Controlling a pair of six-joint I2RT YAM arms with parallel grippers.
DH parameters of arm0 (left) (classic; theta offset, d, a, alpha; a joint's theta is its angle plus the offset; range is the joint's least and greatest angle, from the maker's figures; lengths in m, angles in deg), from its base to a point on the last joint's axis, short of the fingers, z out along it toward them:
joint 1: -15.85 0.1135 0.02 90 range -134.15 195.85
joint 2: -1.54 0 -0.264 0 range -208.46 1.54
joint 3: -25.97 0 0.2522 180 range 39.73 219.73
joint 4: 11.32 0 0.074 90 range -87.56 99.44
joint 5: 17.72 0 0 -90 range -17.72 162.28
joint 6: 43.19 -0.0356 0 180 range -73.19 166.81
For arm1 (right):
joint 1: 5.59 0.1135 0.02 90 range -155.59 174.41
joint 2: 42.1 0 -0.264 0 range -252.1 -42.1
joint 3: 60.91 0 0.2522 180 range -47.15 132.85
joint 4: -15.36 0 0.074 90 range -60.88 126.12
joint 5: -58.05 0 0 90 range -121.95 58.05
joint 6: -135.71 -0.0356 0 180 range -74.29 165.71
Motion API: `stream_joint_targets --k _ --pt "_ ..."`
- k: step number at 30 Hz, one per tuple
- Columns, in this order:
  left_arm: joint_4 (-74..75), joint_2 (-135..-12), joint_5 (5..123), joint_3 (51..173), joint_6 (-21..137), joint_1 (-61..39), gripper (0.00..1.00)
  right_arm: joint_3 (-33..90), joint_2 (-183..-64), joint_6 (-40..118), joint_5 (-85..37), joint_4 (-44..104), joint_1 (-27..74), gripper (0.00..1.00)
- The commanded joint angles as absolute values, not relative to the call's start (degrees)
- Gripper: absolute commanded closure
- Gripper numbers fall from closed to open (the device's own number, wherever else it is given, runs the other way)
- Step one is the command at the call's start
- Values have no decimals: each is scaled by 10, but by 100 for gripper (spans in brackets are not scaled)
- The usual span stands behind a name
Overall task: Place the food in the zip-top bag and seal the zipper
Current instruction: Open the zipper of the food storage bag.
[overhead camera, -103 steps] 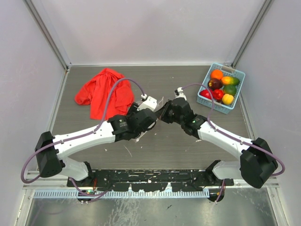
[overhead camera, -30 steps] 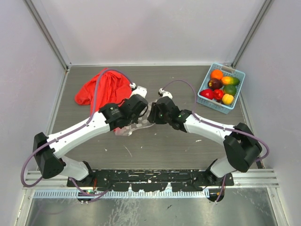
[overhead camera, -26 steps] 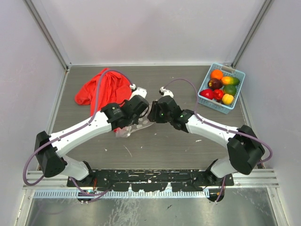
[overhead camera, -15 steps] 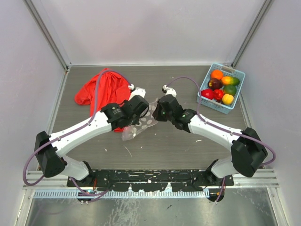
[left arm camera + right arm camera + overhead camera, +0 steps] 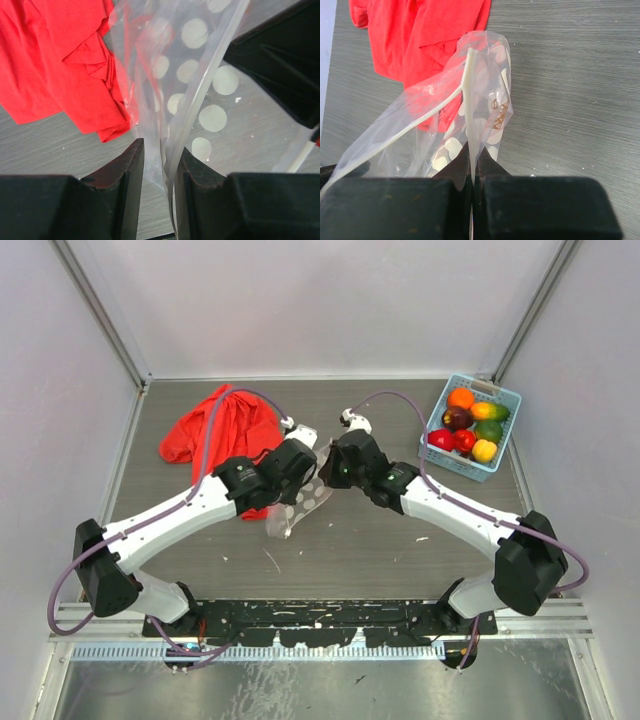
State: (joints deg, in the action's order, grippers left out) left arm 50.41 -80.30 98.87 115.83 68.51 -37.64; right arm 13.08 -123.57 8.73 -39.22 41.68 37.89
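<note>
The clear zip-top bag (image 5: 298,505) with white dots hangs off the table between my two grippers, its lower end trailing down. My right gripper (image 5: 472,152) is shut on the whitish zipper (image 5: 468,95) strip at the bag's top edge. My left gripper (image 5: 159,150) straddles the bag's (image 5: 200,65) film, its jaws a little apart and the plastic loose in the gap. In the top view the left gripper (image 5: 305,462) and right gripper (image 5: 326,468) almost touch. The food (image 5: 468,420), several glossy toy fruits and vegetables, lies in the basket at the back right.
The light blue basket (image 5: 505,398) stands at the back right corner. A crumpled red cloth (image 5: 215,430) lies at the back left, just behind the bag, and shows through it in the right wrist view (image 5: 420,35). Grey walls close in three sides.
Both grippers have barely moved, and the bag has come up from under them and now hangs spread out between them.
</note>
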Motion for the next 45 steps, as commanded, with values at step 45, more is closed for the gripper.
stream_joint_targets --k 45 --pt "489 -840 1038 1220 642 -331 100 153 -1269 194 -309 412 311 60"
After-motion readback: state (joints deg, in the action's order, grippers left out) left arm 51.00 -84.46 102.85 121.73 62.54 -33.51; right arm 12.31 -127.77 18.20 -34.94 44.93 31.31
